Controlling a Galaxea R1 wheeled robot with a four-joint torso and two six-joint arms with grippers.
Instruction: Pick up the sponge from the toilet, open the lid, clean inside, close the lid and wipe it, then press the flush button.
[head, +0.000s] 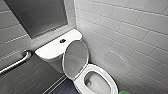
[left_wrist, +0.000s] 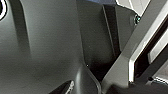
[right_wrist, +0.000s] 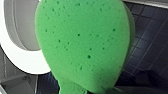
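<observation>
Closest to me, the sponge (right_wrist: 82, 45) hangs bright green over the dark tiled floor (right_wrist: 147, 42), pinched at its narrow end by the right gripper (right_wrist: 86, 92), whose jaws are clenched on it. It sits just beside the seat's rim, not touching it. For the left gripper, I cannot tell whether it is released or clenched (I see nothing but dark robot housing up close). Next comes the toilet (head: 100, 68), its bowl uncovered. The lid (head: 75, 60) stands raised, leaning back toward the tank (head: 50, 50). The flush button (head: 62, 40) sits in the middle of the tank top. Beyond are a grab bar (head: 17, 62) and the white tiled wall (head: 125, 30).
</observation>
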